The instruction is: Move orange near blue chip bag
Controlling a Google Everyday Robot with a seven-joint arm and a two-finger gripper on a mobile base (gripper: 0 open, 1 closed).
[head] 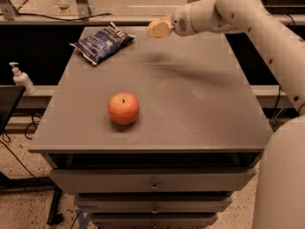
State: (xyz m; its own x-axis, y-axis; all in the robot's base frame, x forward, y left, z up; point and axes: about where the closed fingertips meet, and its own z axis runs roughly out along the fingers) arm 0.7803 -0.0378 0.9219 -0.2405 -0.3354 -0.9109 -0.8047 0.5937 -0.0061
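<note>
Over table (190, 104) rear, w/ gripper (159, 27) just right of blue chip bag (101, 43), grip shut, can't spot orange on top, prob. carried, so needs only short set-down leftward.

Item one, the counter (190, 104): grey top, matt and smooth, with a faint dull sheen and light scuffing toward the right side, over drawer fronts (109, 180) in the same matt grey, each with a small metallic knob (153, 187). On it, a chip bag (101, 44) of dark blue foil, crinkled and glossy with white print, and an apple (124, 108) with smooth red-orange skin and a soft shine. Also listed are an arm (248, 13) in a smooth off-white plastic shell with a satin finish; its hand (159, 28), pale tan and matt, held in the air over the counter's far edge just right of the chip bag; a pump bottle (21, 79) of pale plastic; and a speckled, rough-looking floor (28, 209).
</note>
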